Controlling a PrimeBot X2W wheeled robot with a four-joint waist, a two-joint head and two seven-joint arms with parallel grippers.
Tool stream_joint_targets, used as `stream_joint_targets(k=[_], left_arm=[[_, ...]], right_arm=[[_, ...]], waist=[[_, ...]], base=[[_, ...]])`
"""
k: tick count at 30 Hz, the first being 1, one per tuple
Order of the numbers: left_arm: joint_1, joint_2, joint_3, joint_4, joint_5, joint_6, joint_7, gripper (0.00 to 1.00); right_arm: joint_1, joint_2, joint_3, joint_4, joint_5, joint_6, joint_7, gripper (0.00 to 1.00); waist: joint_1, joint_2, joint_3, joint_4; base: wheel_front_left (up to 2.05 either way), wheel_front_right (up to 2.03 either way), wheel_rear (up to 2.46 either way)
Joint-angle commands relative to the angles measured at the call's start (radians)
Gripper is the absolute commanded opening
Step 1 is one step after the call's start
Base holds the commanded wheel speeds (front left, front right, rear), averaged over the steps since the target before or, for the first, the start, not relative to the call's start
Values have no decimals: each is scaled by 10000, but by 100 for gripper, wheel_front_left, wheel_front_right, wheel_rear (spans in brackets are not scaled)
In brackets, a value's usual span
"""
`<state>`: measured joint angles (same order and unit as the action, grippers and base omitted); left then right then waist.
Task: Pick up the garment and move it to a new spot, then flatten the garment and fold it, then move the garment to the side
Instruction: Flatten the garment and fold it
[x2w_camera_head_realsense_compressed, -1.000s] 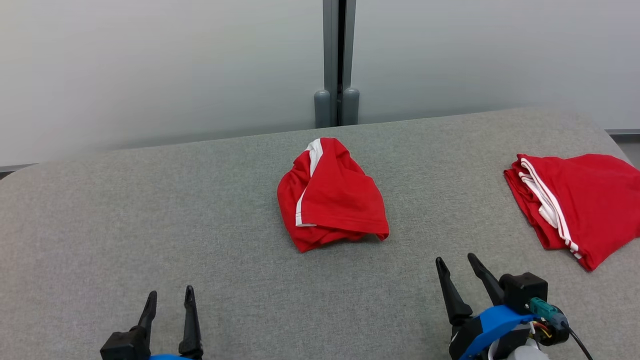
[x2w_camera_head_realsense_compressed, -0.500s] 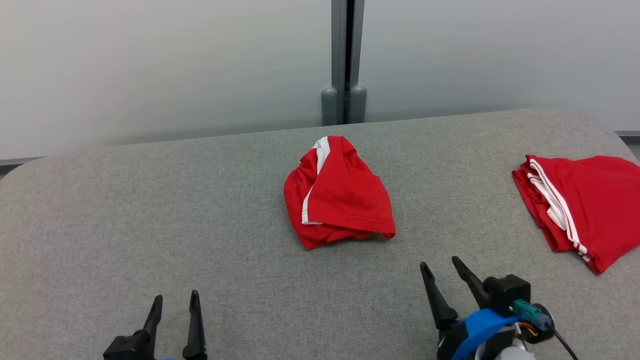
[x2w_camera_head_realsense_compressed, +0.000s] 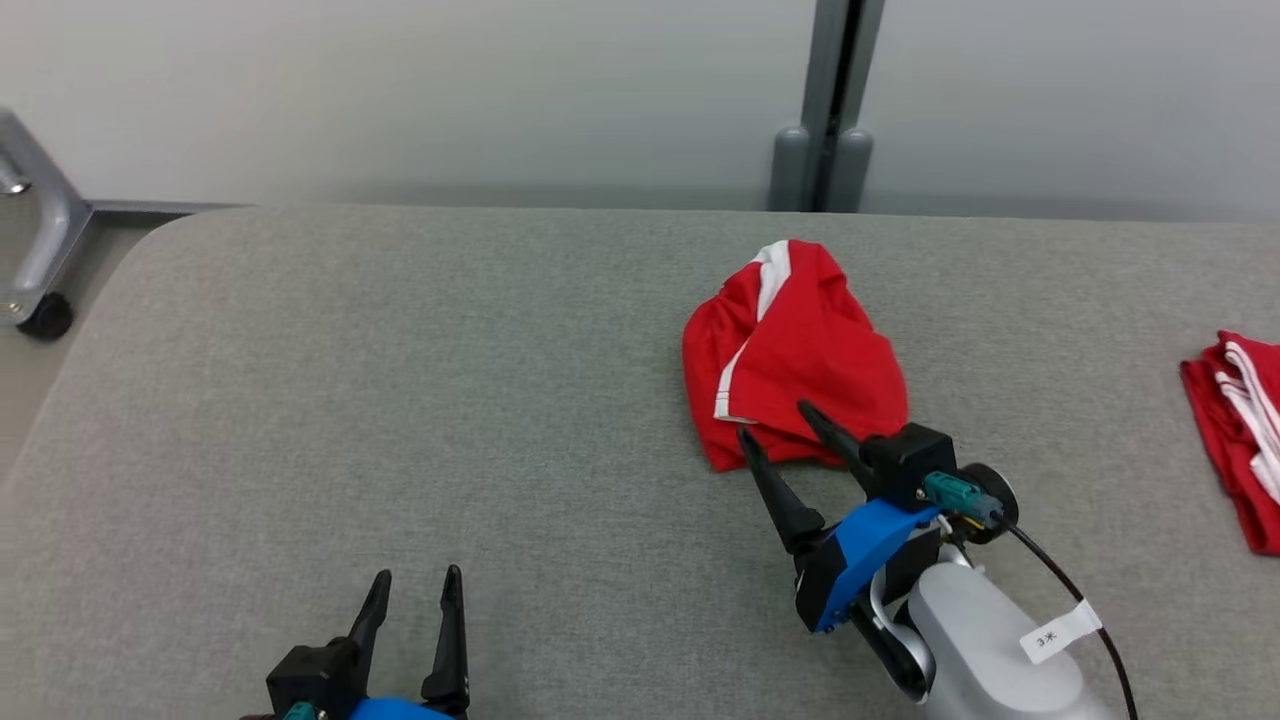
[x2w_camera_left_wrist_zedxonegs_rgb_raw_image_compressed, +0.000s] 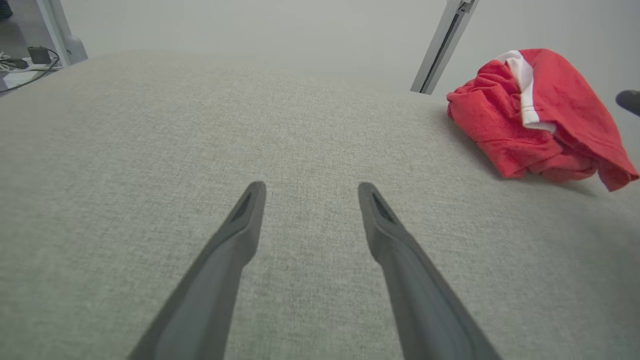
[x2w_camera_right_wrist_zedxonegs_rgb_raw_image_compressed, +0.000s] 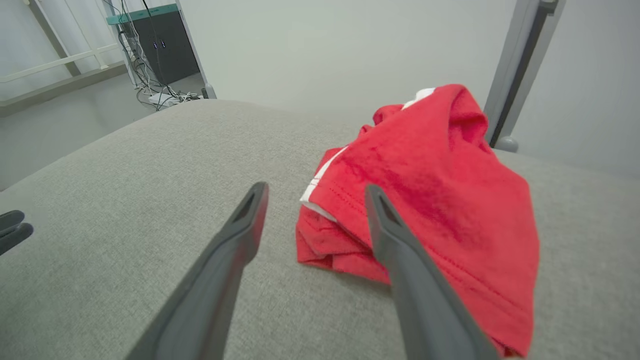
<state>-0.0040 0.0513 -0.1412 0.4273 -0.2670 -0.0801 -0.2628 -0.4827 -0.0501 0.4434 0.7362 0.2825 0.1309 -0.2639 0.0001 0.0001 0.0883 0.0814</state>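
Grey tabletop (x2w_camera_head_realsense_compressed: 400, 380), red garment (x2w_camera_head_realsense_compressed: 790, 350) lying crumpled on it.
Since a second ago the camera has swung, and the right tool (x2w_camera_head_realsense_compressed: 772, 420), then well short of the garment, now reaches its near hem, fingers wide, holding nothing. Also wide, the left tool (x2w_camera_head_realsense_compressed: 418, 575) stays well apart from the garment.

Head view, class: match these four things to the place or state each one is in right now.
1 crumpled red cloth garment with one white stripe
2 second red white-striped cloth garment
3 left claw
4 right claw

a open over the bare grey fabric tabletop
b open at the crumpled garment's near hem
c cut off at the right edge
d heaped toward the table's far edge

Pairs: 1-d, 2-c, 3-a, 4-b.
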Motion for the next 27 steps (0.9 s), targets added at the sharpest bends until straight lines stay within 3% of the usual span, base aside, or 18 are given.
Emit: stream_joint_targets(k=[1,10,20,21,22,23,25,26,27], left_arm=[[-257,-3,-133,51,-68,-1,-24,100],[-394,-11,-469,163,-392,111,-24,100],[-666,-9,-758,279,-609,177,-24,100],[-697,-9,-794,287,-632,179,-24,100],[-697,-9,-794,287,-632,179,-24,100],[-724,-9,-820,311,-647,174,-24,100],[-795,-7,-853,334,-646,164,-24,100],[-830,-7,-864,331,-635,148,-24,100],[-844,-9,-880,332,-610,126,-24,100]], right_arm=[[-452,-19,-62,326,-84,-3,0,100],[-1141,-22,-1290,1316,-801,-3,0,100],[-1151,-22,-2032,1318,-1583,-3,0,100],[-1148,-22,-2036,1305,-1602,-3,0,90],[-1148,-22,-2036,1305,-1602,-3,0,90],[-1143,-22,-2037,1292,-1595,-3,0,57],[-1116,-22,-2040,1252,-1563,-3,0,26],[-1096,-22,-2040,1224,-1547,-3,0,0],[-1067,-22,-2041,1143,-1489,-3,0,0]], waist=[[-1,-1,459,671],[-1,-1,1018,1598],[-1,-1,1366,1566],[-1,-1,1381,1546],[-1,-1,1381,1546],[-1,-1,1393,1526],[-1,-1,1404,1495],[-1,-1,1406,1483],[-1,-1,1407,1470]], base=[[0,0,0],[0,0,0],[0,0,0],[0,0,0],[0,0,0],[0,0,0],[0,0,0],[0,0,0],[0,0,0]])
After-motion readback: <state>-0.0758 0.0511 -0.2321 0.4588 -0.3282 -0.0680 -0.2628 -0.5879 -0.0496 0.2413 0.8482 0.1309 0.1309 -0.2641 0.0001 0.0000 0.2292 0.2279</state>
